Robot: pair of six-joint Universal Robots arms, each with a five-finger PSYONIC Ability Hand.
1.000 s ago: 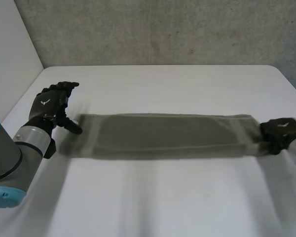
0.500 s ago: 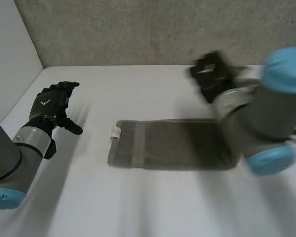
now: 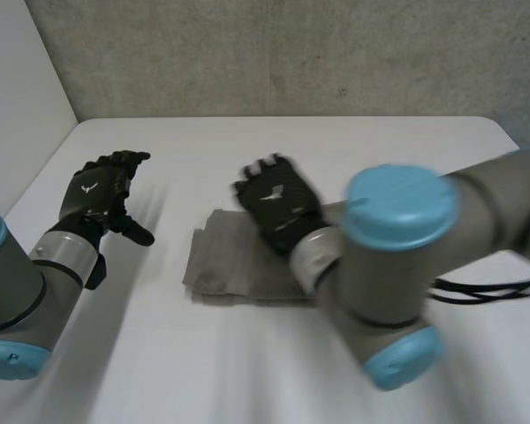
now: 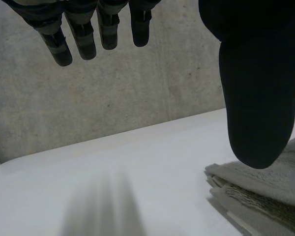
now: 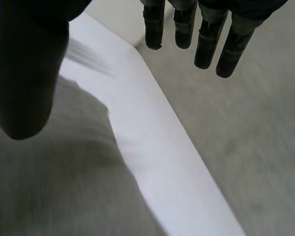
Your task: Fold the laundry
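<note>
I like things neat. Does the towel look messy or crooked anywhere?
A little. At the end nearest the left hand, the folded grey towel has layers that don't line up, so edges stick out. Nothing looks torn or spilled.

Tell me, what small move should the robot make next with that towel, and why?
Probably lower the right hand and press the towel flat: the hand is open over it, holding nothing, and the towel's folded layers look loose and uneven.
</note>
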